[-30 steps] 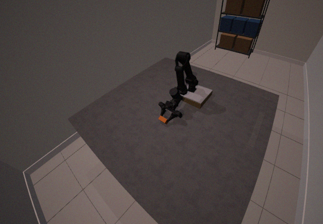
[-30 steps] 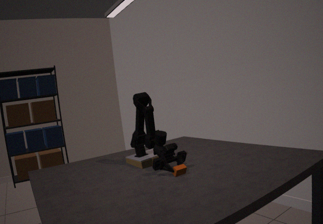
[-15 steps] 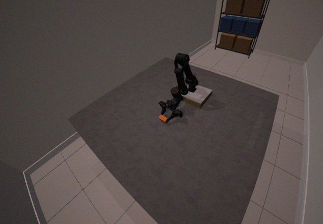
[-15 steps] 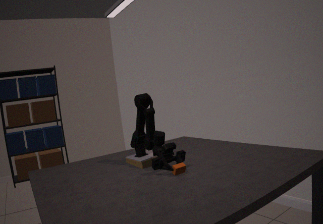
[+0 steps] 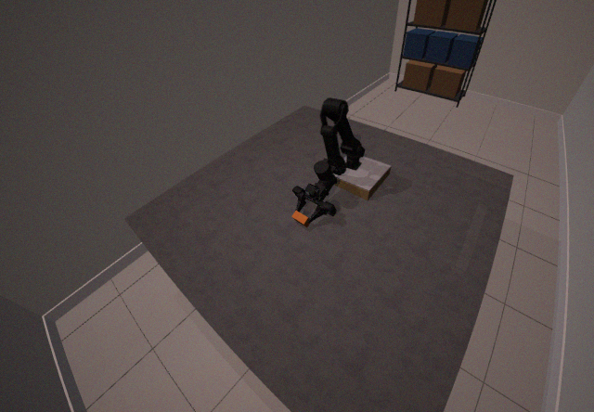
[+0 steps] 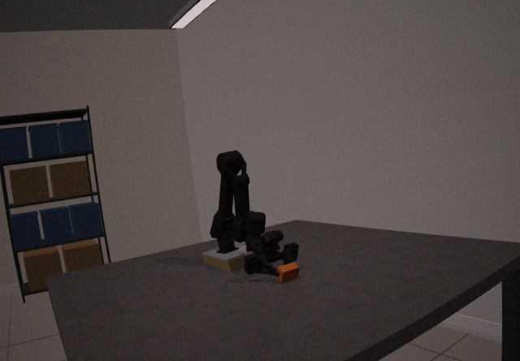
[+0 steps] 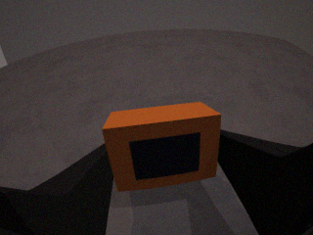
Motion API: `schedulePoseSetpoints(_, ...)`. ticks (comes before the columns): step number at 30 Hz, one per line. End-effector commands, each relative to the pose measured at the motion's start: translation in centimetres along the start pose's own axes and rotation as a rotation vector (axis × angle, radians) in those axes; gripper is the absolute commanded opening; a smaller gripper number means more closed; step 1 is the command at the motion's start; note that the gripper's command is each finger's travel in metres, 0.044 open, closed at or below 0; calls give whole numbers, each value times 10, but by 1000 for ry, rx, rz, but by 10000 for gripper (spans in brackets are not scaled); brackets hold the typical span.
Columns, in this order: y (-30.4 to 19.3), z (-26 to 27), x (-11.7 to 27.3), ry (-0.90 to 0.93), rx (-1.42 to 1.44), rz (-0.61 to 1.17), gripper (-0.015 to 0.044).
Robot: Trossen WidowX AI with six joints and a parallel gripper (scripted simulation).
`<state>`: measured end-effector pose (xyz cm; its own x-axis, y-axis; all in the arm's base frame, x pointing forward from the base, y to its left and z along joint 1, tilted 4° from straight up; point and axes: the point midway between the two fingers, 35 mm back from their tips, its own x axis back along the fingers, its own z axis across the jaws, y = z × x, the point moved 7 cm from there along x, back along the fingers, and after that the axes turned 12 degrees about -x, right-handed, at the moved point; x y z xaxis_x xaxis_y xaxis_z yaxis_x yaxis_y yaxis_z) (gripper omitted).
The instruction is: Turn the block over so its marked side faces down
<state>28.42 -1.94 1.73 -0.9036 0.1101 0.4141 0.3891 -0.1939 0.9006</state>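
Note:
The orange block (image 5: 301,218) (image 6: 288,271) (image 7: 163,115) is between my fingertips, low at the table (image 5: 364,277) (image 6: 167,306). Its dark marked side (image 7: 166,157) faces back toward my wrist camera, and a plain orange side faces up. My gripper (image 5: 303,217) (image 6: 287,269) (image 7: 162,143) reaches forward at a low angle and is shut on the block, one finger against each end. The block's underside is hidden, so I cannot tell whether it lies flat on the table or is slightly tilted.
The arm's base stands on a pale-topped box (image 5: 379,170) (image 6: 218,257) behind the gripper. A shelf rack (image 5: 436,26) (image 6: 54,203) with blue and brown boxes stands beyond the table. The table's near edge (image 6: 440,310) crosses the lower right of the exterior view.

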Motion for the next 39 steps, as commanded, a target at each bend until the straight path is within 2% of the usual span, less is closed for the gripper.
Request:
schedulePoseSetpoints(1, 0, 0, 1, 5, 5, 0, 367)
schedulePoseSetpoints(4, 0, 0, 1, 5, 5, 0, 440)
schedulePoseSetpoints(39, 2, 1, -2, 1, 5, 22, 440)
